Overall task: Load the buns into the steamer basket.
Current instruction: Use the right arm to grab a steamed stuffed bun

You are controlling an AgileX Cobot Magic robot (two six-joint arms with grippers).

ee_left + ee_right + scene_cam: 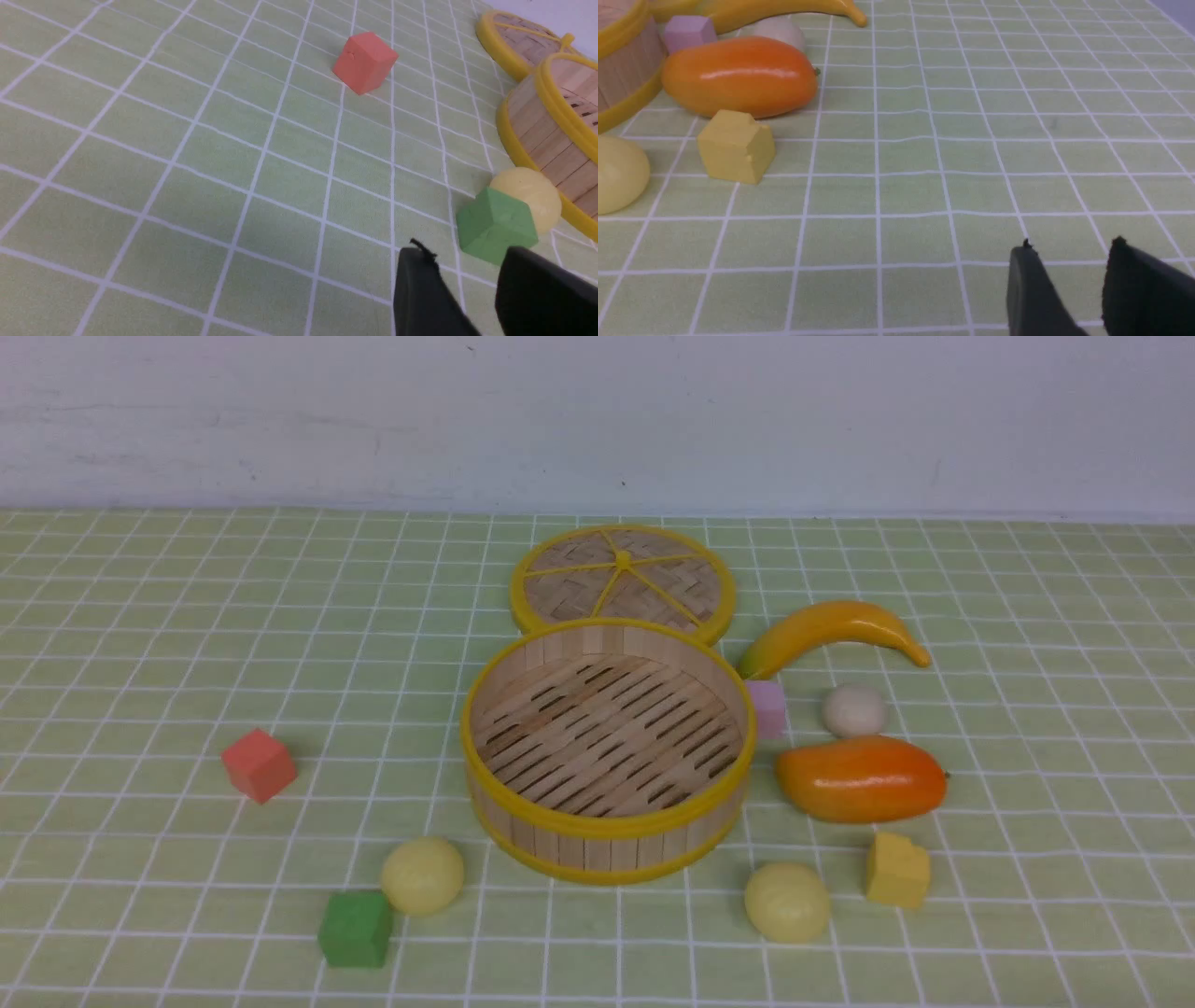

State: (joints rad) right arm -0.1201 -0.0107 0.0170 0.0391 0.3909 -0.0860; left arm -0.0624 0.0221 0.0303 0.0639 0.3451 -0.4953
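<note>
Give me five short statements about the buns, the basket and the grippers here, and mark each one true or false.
1. The steamer basket has nothing in it. True.
2. No bun lies to the basket's left. False: a pale yellow bun lies there, beside the green cube.
3. The off-white bun sits between the banana and the mango. True.
4. The left gripper holds a bun. False: its jaws are apart with nothing between them.
5. The woven lid covers the basket. False: it lies flat on the cloth behind the basket.
</note>
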